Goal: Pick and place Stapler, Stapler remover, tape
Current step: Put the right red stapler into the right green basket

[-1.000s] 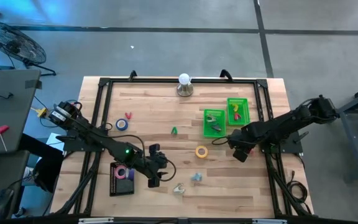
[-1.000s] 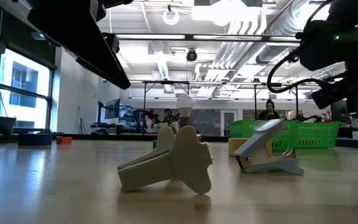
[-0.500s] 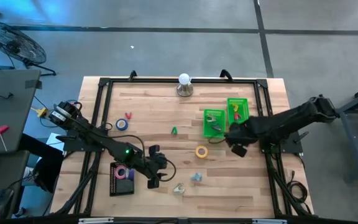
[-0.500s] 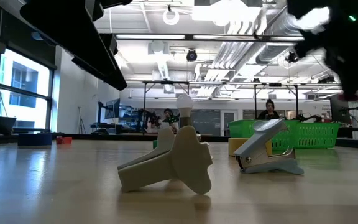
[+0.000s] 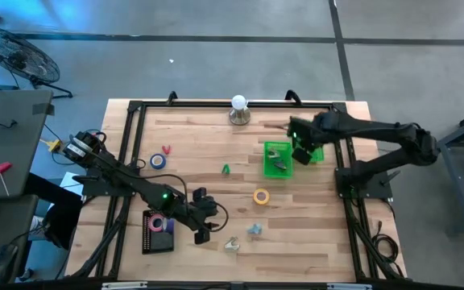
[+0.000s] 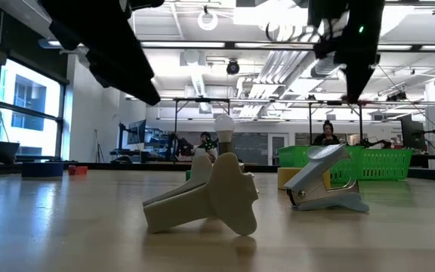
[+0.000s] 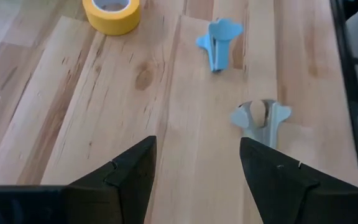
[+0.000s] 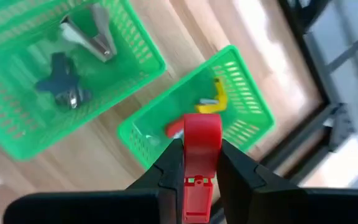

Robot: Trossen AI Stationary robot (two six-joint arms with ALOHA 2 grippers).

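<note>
My right gripper (image 8: 201, 163) (image 5: 302, 151) is shut on a small red stapler (image 8: 201, 142) and hovers over the smaller green bin (image 8: 248, 99) (image 5: 308, 133). A yellow and a red piece lie in that bin. The larger green bin (image 5: 277, 159) (image 8: 135, 53) holds a metal and a dark staple remover. My left gripper (image 7: 194, 168) (image 5: 202, 224) is open above the table's near part. A blue staple remover (image 7: 218, 38), a grey one (image 7: 261, 118) and the yellow tape roll (image 7: 112, 12) (image 5: 261, 196) lie beyond it. Blue tape (image 5: 158, 161) and pink tape (image 5: 158, 224) lie at the left. My right gripper pinches the red stapler between its two fingers (image 8: 170, 167), which lie on its long sides (image 8: 191, 163). One end (image 8: 201, 127) sticks out past the fingertips. The stapler is lifted clear above the smaller bin, and the fingers point down at it.
A light bulb on a base (image 5: 239, 107) stands at the far edge. A red staple remover (image 5: 166, 150) and a green one (image 5: 225, 169) lie mid-table. The pink tape sits on a black tray (image 5: 158, 234). A dark frame (image 5: 135, 109) rims the table.
My right gripper rose and swung from beside the yellow tape toward the far edge. It now hangs over the green bins and has stayed shut on the red stapler. My left arm kept still.
</note>
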